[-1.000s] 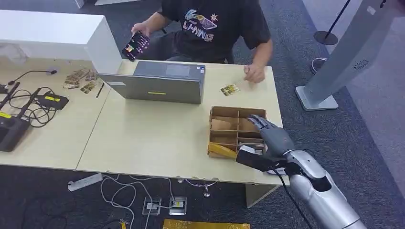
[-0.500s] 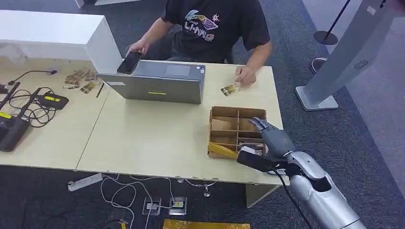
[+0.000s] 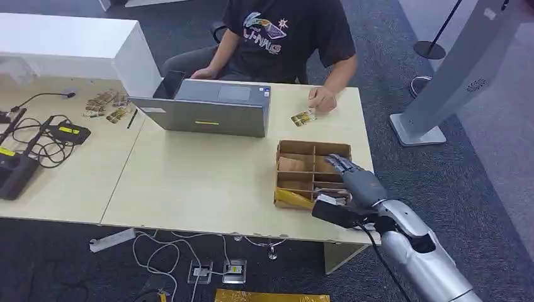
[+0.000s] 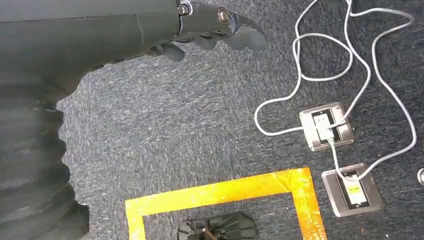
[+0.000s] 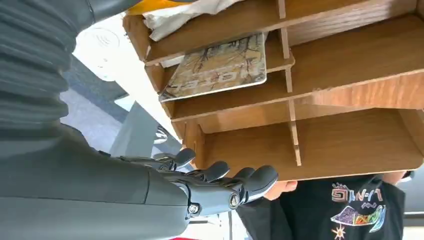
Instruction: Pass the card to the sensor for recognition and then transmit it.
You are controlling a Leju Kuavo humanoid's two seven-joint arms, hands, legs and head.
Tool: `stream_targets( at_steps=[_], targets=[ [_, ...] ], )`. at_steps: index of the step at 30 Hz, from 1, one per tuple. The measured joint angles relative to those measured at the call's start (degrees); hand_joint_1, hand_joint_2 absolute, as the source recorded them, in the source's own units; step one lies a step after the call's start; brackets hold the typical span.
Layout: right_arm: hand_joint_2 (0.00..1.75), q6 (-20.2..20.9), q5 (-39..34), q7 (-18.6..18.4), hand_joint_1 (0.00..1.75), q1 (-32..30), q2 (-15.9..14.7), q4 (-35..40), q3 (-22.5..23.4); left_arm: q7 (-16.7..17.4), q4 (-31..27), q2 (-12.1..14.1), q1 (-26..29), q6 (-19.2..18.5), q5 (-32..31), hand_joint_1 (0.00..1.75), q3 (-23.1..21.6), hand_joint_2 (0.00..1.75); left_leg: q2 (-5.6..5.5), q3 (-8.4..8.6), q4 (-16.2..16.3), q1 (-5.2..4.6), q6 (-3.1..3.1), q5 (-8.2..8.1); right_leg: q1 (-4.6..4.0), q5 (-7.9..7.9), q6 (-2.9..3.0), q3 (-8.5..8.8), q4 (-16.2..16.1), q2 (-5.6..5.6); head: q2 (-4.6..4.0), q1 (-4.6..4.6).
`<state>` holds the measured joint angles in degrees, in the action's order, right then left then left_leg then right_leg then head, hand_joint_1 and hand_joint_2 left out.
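Observation:
My right hand (image 3: 354, 182) hovers over the near right part of a wooden divided box (image 3: 296, 148), fingers stretched out and apart, holding nothing. In the right wrist view the right hand (image 5: 200, 190) is just off the box (image 5: 350, 75), and a patterned card (image 5: 220, 67) leans tilted across a divider. A second card (image 3: 303, 117) lies on the table beyond the box, beside a person's hand (image 3: 321, 99). My left hand (image 4: 210, 22) hangs over the carpet with nothing in it, fingers loosely extended. I cannot tell which object is the sensor.
A grey laptop (image 3: 208, 110) stands at the table's far side before a seated person (image 3: 283, 31). Several more cards (image 3: 106, 104) and black devices with cables (image 3: 25, 151) lie at the left. A yellow item (image 3: 291, 198) fills the box's near left corner. A grey stand (image 3: 441, 88) rises at the right.
The person has put the phone down behind the laptop and moved the other hand to the card on the table. My right hand has crept slightly lower over the box.

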<state>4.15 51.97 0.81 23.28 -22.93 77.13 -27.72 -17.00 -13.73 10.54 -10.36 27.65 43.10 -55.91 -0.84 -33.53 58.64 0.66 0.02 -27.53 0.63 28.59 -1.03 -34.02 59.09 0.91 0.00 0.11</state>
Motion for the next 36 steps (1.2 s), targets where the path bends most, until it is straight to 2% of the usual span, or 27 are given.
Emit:
stream_targets(
  at_steps=[16,17,18,36],
  targets=[
    [1.75,-0.6,-0.5,0.9,0.0,0.0,0.5,-0.1,-1.3,0.0,0.0,0.0,0.0,0.0,-0.1,0.0,0.3,1.75,0.0,0.0,0.0,0.0,0.0,0.0,0.0,0.0,0.0,0.0,0.0,0.0,0.0,-0.02],
    [1.75,-0.6,-0.5,0.9,1.5,0.0,0.5,-0.1,-1.4,0.0,0.0,0.0,0.0,0.0,-0.1,0.0,0.3,1.75,0.0,0.0,0.0,0.0,0.0,0.0,0.0,0.0,0.0,0.0,0.0,0.0,0.0,0.0],
    [1.75,-0.6,-0.5,0.8,1.75,0.0,0.5,-0.1,-1.5,0.0,0.0,0.0,0.0,0.0,-0.1,0.0,0.3,1.75,0.0,0.0,0.0,0.0,0.0,0.0,0.0,0.0,0.0,0.0,0.0,0.0,0.0,0.0],
    [1.75,-0.5,-0.7,-0.2,1.75,0.1,0.4,-1.0,-1.6,0.0,0.1,0.1,0.0,0.1,-0.3,0.0,0.3,1.75,0.0,0.0,0.0,0.0,0.0,0.0,0.0,0.0,0.0,0.0,0.0,0.0,0.0,0.0]
  ],
)
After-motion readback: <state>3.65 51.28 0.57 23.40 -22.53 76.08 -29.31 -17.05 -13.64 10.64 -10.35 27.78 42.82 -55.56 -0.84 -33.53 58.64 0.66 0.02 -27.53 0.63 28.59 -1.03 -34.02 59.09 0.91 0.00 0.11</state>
